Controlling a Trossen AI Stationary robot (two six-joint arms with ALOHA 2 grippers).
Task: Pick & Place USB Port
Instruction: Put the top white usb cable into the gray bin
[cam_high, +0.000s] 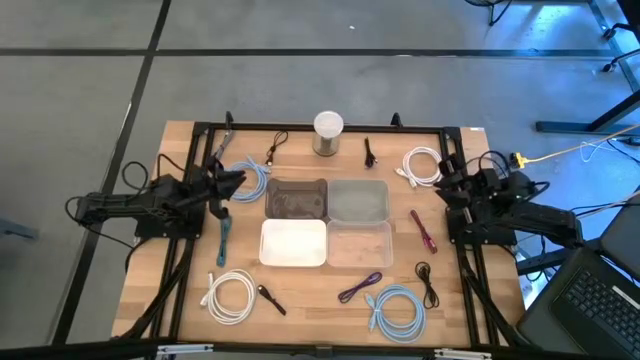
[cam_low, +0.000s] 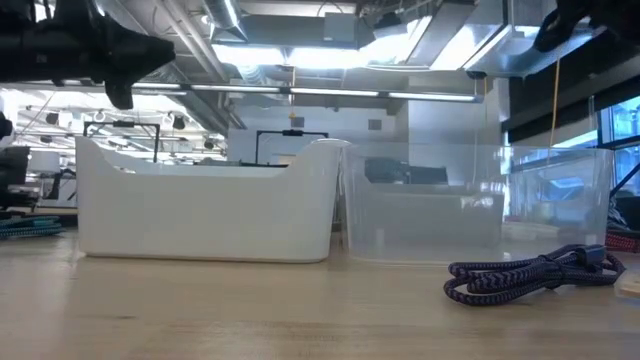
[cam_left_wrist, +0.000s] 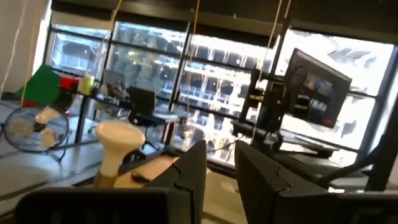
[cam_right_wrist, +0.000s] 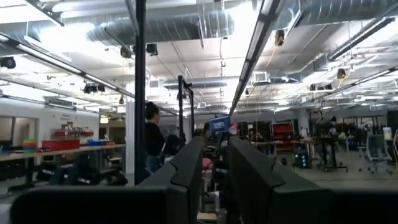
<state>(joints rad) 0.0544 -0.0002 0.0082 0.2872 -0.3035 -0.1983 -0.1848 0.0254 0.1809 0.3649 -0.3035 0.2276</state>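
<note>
Several cables lie around four bins in the high view: a purple braided cable (cam_high: 360, 287) (cam_low: 530, 275) near the front, a red one (cam_high: 424, 230) on the right, a teal one (cam_high: 223, 240) on the left, plus white, blue and black ones. My left gripper (cam_high: 232, 180) (cam_left_wrist: 221, 158) hovers above the table's left side, beside a blue coil (cam_high: 252, 178). My right gripper (cam_high: 450, 192) (cam_right_wrist: 215, 162) hovers at the right side near a white coil (cam_high: 423, 163). Each gripper is empty, its fingers a narrow gap apart.
In the middle stand a dark bin (cam_high: 296, 199), a grey clear bin (cam_high: 358, 200), a white bin (cam_high: 293, 243) (cam_low: 200, 210) and a clear bin (cam_high: 358, 245) (cam_low: 470, 210). A pale cylinder (cam_high: 328, 133) (cam_left_wrist: 118, 146) stands at the far edge. A black frame (cam_high: 320, 128) runs along the table's sides.
</note>
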